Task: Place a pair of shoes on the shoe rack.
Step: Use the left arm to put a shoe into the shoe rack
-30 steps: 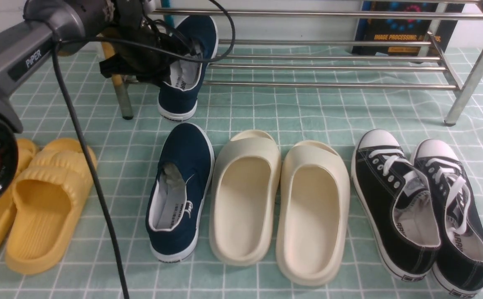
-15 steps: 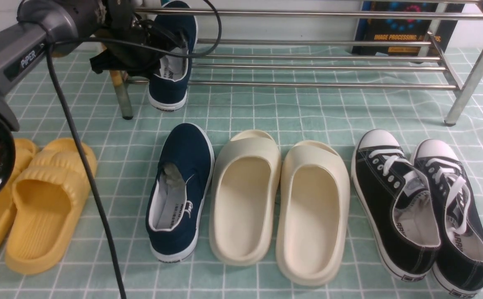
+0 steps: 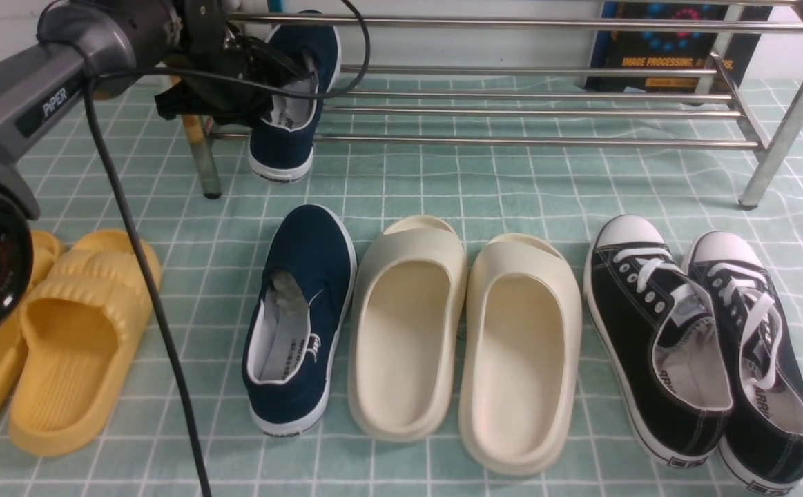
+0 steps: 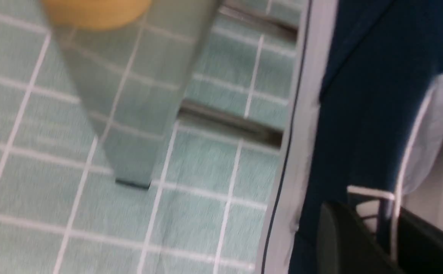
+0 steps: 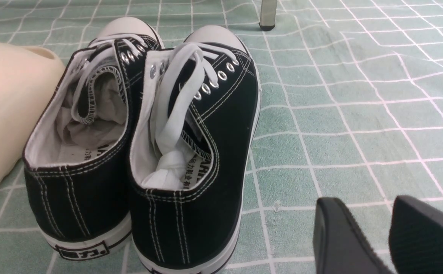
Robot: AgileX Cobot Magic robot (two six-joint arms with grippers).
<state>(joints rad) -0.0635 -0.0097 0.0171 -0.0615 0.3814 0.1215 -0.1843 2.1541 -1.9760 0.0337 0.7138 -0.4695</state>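
Am placing first navy shoe (image 3: 289, 110) on shoe rack (image 3: 546, 141), heel overhanging front. My left gripper (image 3: 299, 74) is straddling its collar; clamped or releasing, cannot tell. Second navy shoe (image 3: 301, 317) is lying before rack. My right gripper (image 5: 389, 236) is idling, parted, empty.

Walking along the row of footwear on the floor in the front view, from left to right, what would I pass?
yellow slides → navy slip-on shoe → cream slides → black lace-up sneakers
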